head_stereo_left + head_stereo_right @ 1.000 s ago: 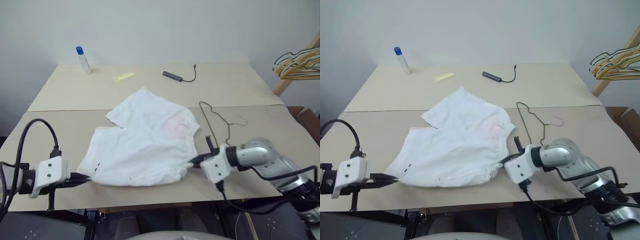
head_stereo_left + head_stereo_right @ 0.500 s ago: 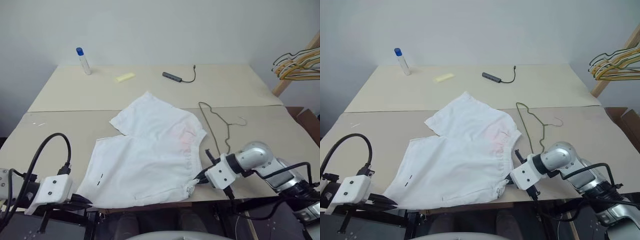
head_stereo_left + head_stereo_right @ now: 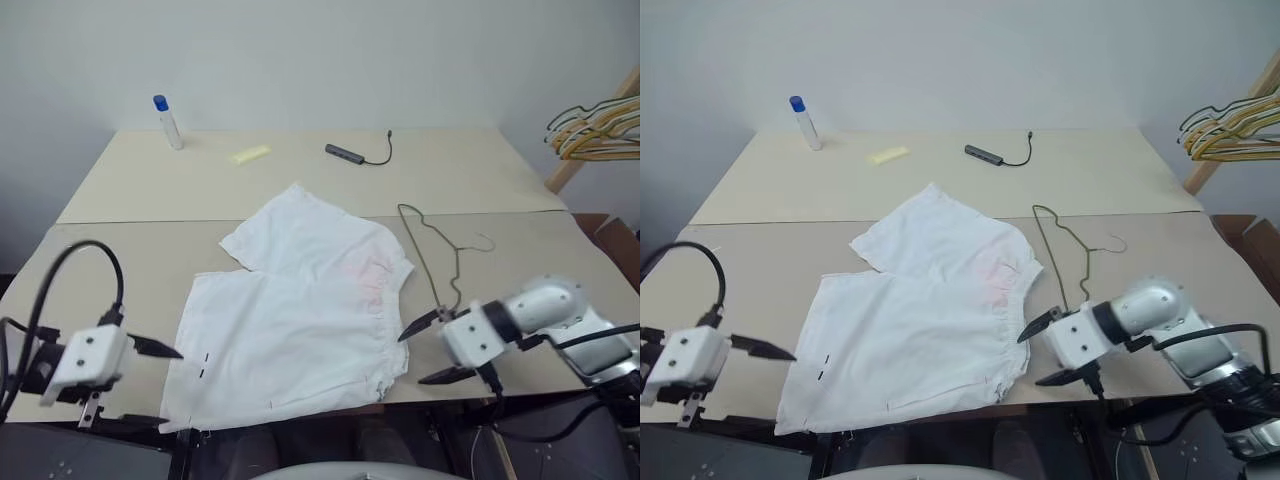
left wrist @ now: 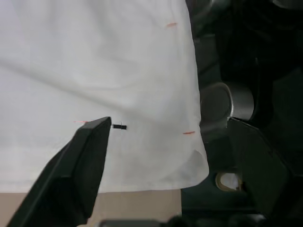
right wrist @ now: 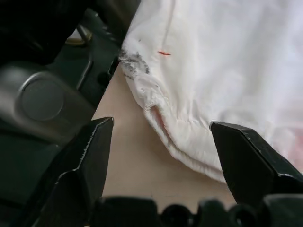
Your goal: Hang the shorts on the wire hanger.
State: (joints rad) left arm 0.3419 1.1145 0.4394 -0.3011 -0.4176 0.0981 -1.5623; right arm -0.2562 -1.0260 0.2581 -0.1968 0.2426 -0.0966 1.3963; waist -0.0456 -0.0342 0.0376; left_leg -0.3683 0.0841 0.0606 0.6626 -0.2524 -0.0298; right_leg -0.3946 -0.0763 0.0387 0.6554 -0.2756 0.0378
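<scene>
The white shorts (image 3: 300,310) lie spread flat on the table (image 3: 120,260), their near hem drooping a little over the front edge. Just to their right lies the thin wire hanger (image 3: 440,250), its hook pointing right. My left gripper (image 3: 172,387) is open beside the shorts' near left corner, apart from the cloth; its wrist view shows that corner (image 4: 118,94) with a small black mark between the spread fingers (image 4: 80,165). My right gripper (image 3: 412,358) is open at the near right waistband corner (image 5: 156,94), holding nothing.
At the back of the table stand a blue-capped bottle (image 3: 167,120), a yellow slip (image 3: 249,153) and a dark adapter with a cable (image 3: 350,152). A bunch of yellow and dark hangers (image 3: 595,128) hangs off a wooden pole at the far right.
Both grippers were shut on the shorts' near corners and had drawn them toward the front edge. Now both have opened, let go and pulled slightly outward; the shorts lie still.
</scene>
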